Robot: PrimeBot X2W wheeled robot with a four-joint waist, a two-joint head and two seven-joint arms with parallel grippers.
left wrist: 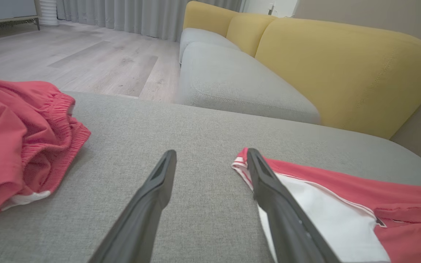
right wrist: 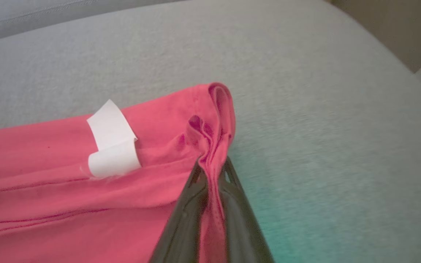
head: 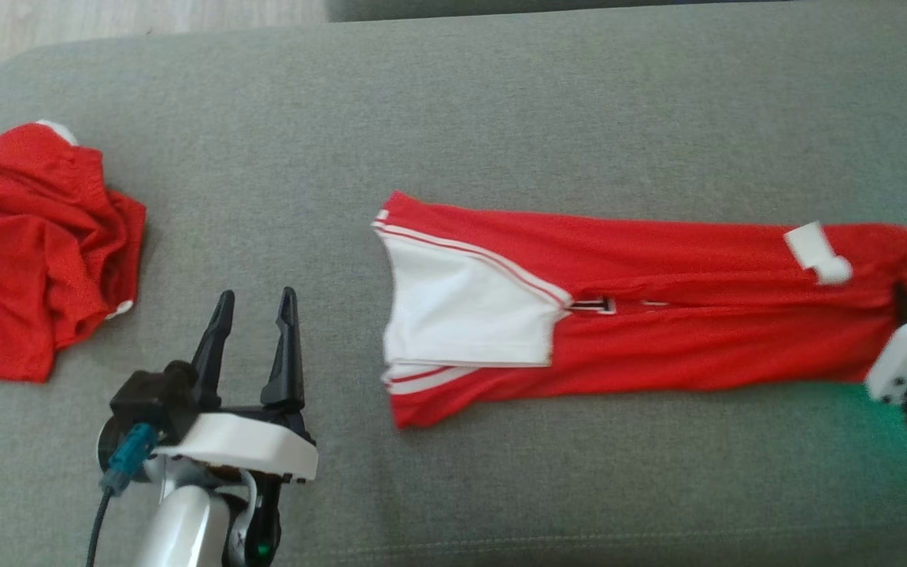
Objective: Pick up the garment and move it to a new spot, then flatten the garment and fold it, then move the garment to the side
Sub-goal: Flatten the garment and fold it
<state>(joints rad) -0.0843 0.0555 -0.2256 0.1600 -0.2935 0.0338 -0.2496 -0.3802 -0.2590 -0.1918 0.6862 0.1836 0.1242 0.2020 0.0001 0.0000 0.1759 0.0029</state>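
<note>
- Right gripper (right wrist: 212,164): two dark fingers pressed together, clamped on a bunched fold at the end edge of the garment; in the head view it sits at that same end (head: 904,298).
- Long red fabric garment with a white panel and red-and-white striped trim (head: 658,315): lies folded lengthwise as a narrow strip on the cushion. It stretches away from the right gripper toward the left gripper, and its white-panel end is the one nearer the left gripper.
- White rectangular label (right wrist: 112,146): curled over on the red cloth, near the right gripper's fingertips, on their left in the right wrist view.
- Left gripper (head: 257,299): fingers spread apart and holding nothing, above bare cushion; the garment's striped corner lies just beside its right finger (left wrist: 265,182).
- Crumpled red shorts with an elastic waistband and white trim (head: 36,244): a heap on the far side of the left gripper from the garment, apart from it.
- Grey woven sofa cushion (head: 501,118): under both grippers and both cloth items.
- Mustard-yellow padded backrest (left wrist: 342,73): ahead of the left gripper, beyond a second grey seat.
- Pale wood-plank floor (left wrist: 86,54): ahead of the left gripper, to its left.
</note>
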